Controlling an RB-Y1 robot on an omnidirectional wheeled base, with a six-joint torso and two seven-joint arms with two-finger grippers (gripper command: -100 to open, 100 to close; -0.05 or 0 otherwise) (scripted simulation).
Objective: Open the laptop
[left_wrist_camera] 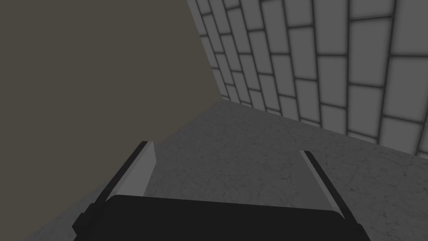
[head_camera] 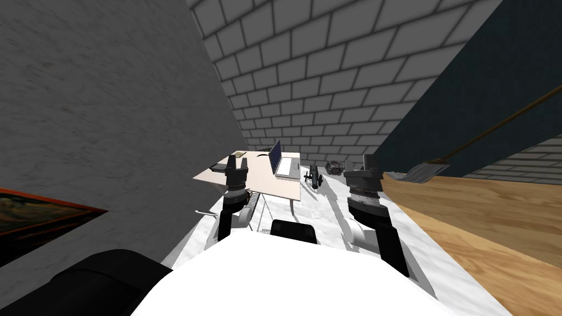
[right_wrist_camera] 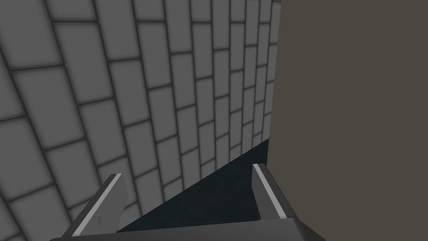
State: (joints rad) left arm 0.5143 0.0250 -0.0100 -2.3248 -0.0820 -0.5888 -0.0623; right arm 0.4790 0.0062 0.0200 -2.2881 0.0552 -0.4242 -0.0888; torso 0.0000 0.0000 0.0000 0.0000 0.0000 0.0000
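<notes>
Well ahead on a pale rectangular desk surface (head_camera: 263, 182) — a slim white laptop (head_camera: 280, 160) with dark blue screen, lid already upright, so little left to lift by the look of it. Held high short of the surface, left pincer (left_wrist_camera: 225, 148), blades apart and empty; right pincer (right_wrist_camera: 187, 170) likewise raised, apart, gripping nothing — probably parked clear for the approach. No brand or writing legible.

one laptop (head_camera: 281, 162), one desk (head_camera: 269, 184), one broom (head_camera: 423, 172)
</notes>
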